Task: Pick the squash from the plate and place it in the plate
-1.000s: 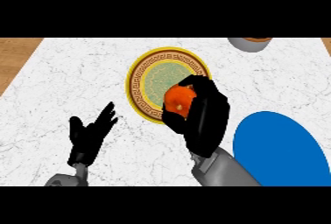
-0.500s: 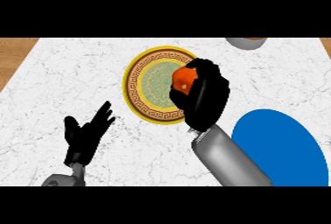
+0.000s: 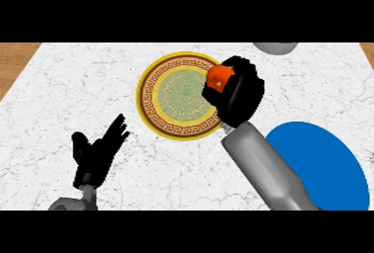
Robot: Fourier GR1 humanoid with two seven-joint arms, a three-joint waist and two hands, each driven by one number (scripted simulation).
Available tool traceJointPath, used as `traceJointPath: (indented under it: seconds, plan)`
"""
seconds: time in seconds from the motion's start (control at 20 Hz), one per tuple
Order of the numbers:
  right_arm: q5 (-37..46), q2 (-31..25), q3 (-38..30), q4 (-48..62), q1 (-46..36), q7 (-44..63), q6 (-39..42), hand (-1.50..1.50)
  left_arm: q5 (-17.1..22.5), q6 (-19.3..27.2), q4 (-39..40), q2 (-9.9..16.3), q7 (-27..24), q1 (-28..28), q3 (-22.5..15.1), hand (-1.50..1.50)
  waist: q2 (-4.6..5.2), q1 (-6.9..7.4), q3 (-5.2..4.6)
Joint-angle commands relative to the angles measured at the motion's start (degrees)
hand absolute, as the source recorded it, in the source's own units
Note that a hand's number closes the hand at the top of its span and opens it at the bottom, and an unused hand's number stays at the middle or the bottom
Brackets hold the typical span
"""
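An orange squash [image 3: 217,77] shows between the fingers of my right hand [image 3: 237,94], which is curled round it and hides most of it. The hand holds it over the right rim of a yellow plate [image 3: 166,97] with a gold key-pattern border and a green centre. A plain blue plate [image 3: 329,168] lies at the lower right, partly under my right forearm. My left hand [image 3: 96,150] rests open at the lower left, fingers up, away from both plates.
A grey bowl [image 3: 276,48] sits at the counter's far edge, cut off by the top of the view. The wooden counter edge [image 3: 15,62] shows at the left, beyond the white marble top.
My right hand, with the squash in it, has moved up and away from me along the yellow plate's right side. The left hand has barely shifted.
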Motion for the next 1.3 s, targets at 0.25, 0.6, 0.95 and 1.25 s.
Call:
traceJointPath:
  seconds: [0.25,0.6,0.95,1.25]
  plan:
    - [-24.68,0.56,-3.56,16.38,-5.51,0.56,-1.98,-1.5,-0.4,-0.02,1.86,-0.72,0.22,-2.13,-0.05,0.0,0.88,1.12,-0.1]
    - [-36.7,0.57,-2.17,20.61,-7.42,-15.36,-16.5,-1.5,-0.06,-1.19,-0.39,-0.35,1.1,-0.19,-0.83,0.0,0.84,1.61,0.0]
    - [-44.83,0.56,-1.97,15.83,-5.41,-23.22,-29.02,-1.5,-0.88,0.16,1.05,-1.23,0.2,0.59,-0.52,0.0,0.2,-0.5,-0.05]
    - [-57.57,0.56,3.94,4.18,2.04,-31.8,-27.68,-1.5,-1.84,1.83,2.75,-2.26,-0.33,0.2,0.2,0.0,-0.4,-3.22,-0.11]
